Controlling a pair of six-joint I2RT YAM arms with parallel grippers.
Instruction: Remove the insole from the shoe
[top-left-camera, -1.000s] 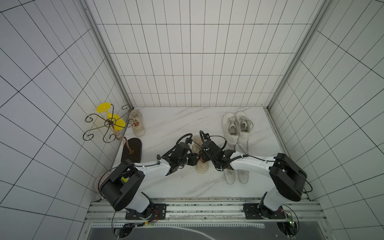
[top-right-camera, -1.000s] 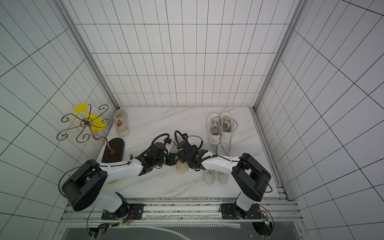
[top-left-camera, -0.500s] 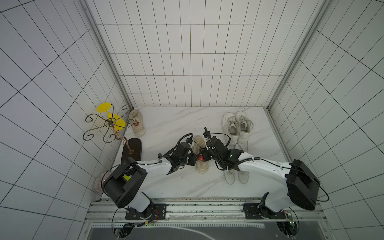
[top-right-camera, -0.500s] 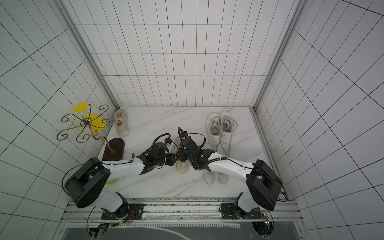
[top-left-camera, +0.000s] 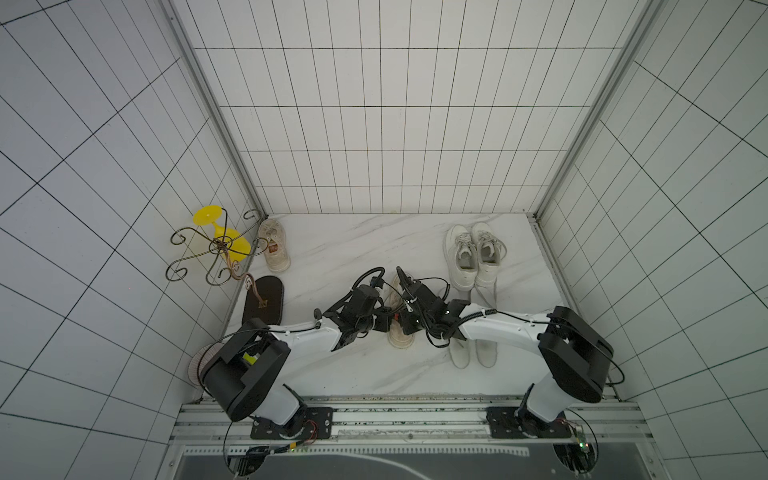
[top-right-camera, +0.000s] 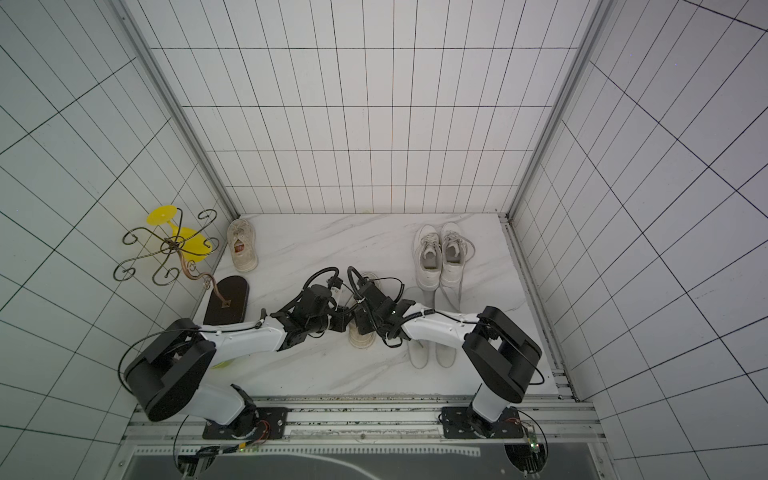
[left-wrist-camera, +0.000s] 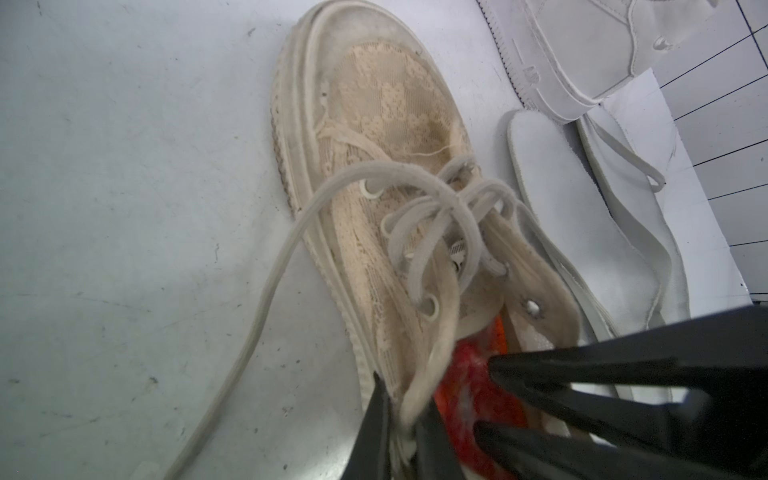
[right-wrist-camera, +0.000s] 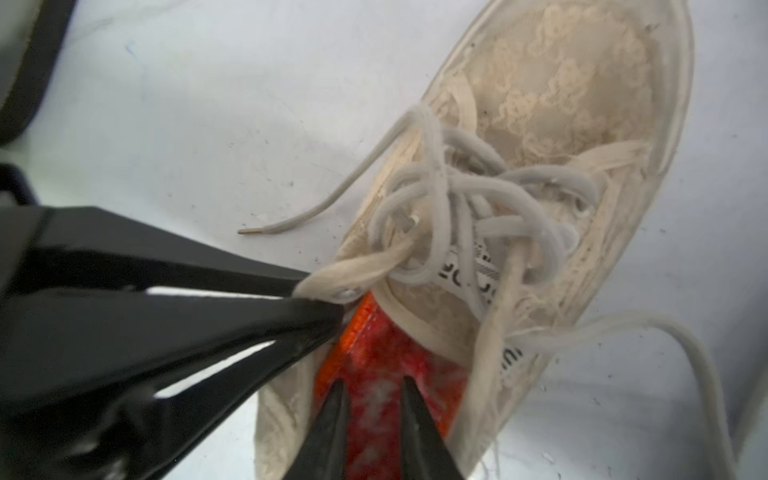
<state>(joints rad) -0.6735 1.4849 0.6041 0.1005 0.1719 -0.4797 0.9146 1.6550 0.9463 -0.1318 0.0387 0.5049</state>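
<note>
Shoe (top-left-camera: 401, 338): beige lace sneaker with loose laces, lying in the middle of the tabletop (top-left-camera: 332, 249) between both arms.
Insole (right-wrist-camera: 399, 357): red-orange, inside the shoe, showing at the heel opening.
Left end effector (right-wrist-camera: 320, 297): clenched on the shoe's collar edge, beside an eyelet.
Right end effector (right-wrist-camera: 372, 386): tips narrowly apart over the insole; I cannot tell whether they grasp it.

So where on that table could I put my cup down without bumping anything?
Two bare patches of the table: at the back, between the beige corner shoe and the white sneakers; and the front strip by the rail. Crowded: around the lace shoe in the middle, the two loose insoles beside it, and the black stand at the left edge.
</note>
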